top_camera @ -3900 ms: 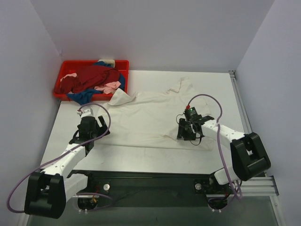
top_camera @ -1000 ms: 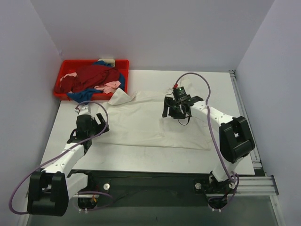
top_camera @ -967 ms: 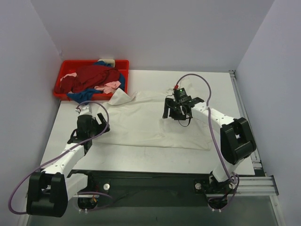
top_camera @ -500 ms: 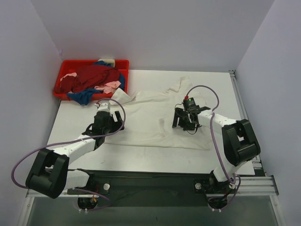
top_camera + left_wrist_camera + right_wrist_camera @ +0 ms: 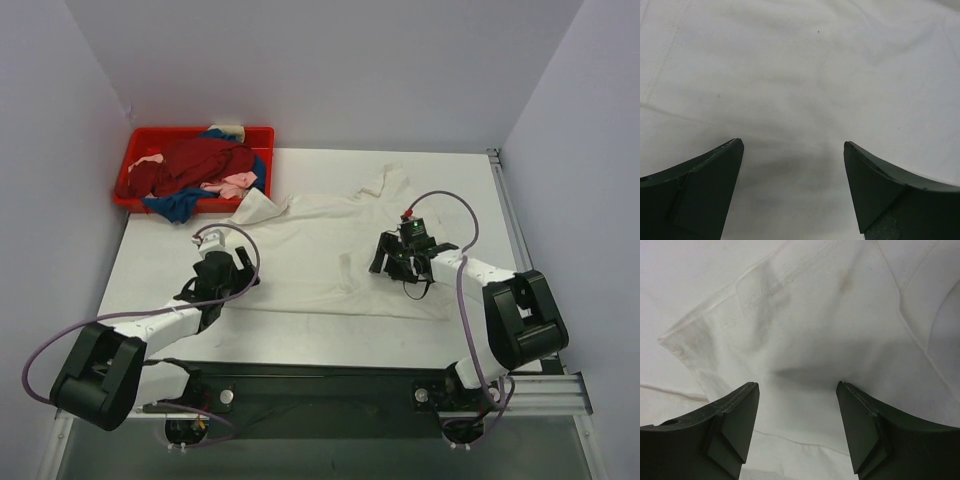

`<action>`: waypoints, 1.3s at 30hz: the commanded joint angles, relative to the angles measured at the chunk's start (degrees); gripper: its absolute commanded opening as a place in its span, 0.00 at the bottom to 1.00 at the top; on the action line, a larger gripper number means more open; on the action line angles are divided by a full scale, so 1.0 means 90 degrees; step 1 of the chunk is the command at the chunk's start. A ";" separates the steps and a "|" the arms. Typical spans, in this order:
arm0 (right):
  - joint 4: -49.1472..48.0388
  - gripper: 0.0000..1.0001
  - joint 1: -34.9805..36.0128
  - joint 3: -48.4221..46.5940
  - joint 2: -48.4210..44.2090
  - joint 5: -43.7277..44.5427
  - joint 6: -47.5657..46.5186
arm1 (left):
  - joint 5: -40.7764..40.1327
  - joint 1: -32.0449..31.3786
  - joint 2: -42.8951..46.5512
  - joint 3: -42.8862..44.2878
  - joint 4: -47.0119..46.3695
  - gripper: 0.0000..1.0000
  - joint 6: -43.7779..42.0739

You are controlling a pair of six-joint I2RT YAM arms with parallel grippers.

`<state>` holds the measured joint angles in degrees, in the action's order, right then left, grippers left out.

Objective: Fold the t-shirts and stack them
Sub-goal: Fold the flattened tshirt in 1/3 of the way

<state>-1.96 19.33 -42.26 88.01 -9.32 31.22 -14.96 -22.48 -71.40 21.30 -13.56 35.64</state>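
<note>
Low in the overhead view, left of centre, the left gripper (image 5: 218,272) hangs over the near left edge of the cream-white t-shirt (image 5: 310,250). Its wrist camera shows both dark fingers (image 5: 700,190) spread wide, with only flat pale cloth and a soft shadow between them and nothing gripped. Right of centre, the right gripper (image 5: 396,262) sits over the shirt's right half with its jaws partly open. The right wrist camera shows a stitched, doubled-over edge of cloth ahead of the fingers (image 5: 730,425), not pinched. Whether either set of tips touches the fabric cannot be told. The shirt lies spread across the middle of the table (image 5: 470,190), one sleeve reaching the corner of the red tray (image 5: 122,186) in the upper left. The tray holds a heap: the dark red t-shirt (image 5: 200,160) on top, the pale pink t-shirt (image 5: 236,185) at its right, and the blue t-shirt (image 5: 176,206) spilling over the near rim. A pale item at the tray's far edge is mostly buried and hard to make out.
</note>
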 commanded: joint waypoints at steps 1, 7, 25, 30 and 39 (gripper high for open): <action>0.0969 0.65 -0.0078 0.0651 -0.0051 0.0187 0.0241 | -0.0300 -0.0090 0.0568 -0.0169 0.0471 0.93 0.0473; 0.0881 0.65 -0.0029 0.1082 -0.0569 0.0059 0.0564 | -0.0399 -0.0188 0.1623 -0.0716 0.0999 0.93 0.0815; 0.1760 0.65 0.0527 0.0137 -0.1419 0.0576 0.0056 | -0.0515 -0.0891 0.2133 -0.0072 0.0874 0.93 0.0474; 0.1341 0.66 0.0888 -0.0041 -0.1312 0.0577 0.0241 | -0.0691 -0.1378 0.1138 0.0289 0.0121 0.93 0.0337; 0.0276 0.66 0.1123 0.0213 -0.0765 0.0440 0.0573 | -0.0700 -0.1974 -0.0435 -0.0090 -0.2095 0.93 0.0366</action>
<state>3.40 29.10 -41.23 79.44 -5.87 34.96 -19.62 -38.57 -73.28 21.58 -21.23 38.85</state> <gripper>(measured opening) 0.657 0.927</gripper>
